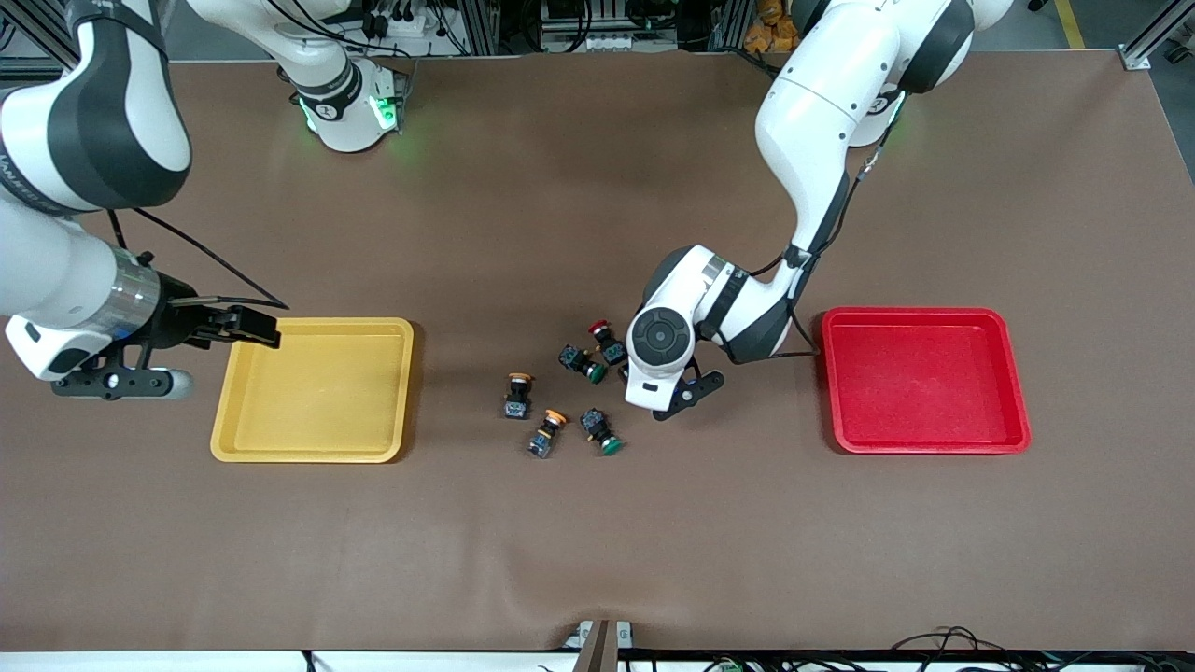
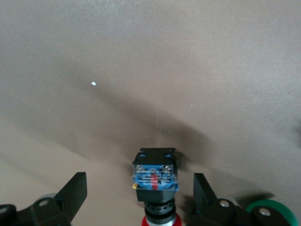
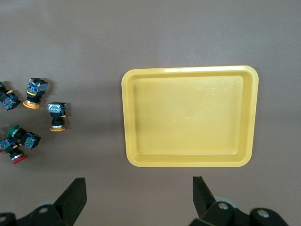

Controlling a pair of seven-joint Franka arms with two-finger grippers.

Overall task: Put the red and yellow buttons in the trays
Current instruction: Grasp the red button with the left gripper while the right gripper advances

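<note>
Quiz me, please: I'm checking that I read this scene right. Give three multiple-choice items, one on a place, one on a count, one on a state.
1. The right gripper is over: A the red tray; B the yellow tray, at its edge; C the buttons.
2. Green-capped buttons number: A one; B two; C four.
3. The left gripper has its fingers: A shut on a yellow button; B shut on nothing; C open around a red-capped button.
Answers: 1 B, the front view shows it above the rim; 2 B, two green caps show; 3 C, the left wrist view shows a finger on each side, apart from it.
</note>
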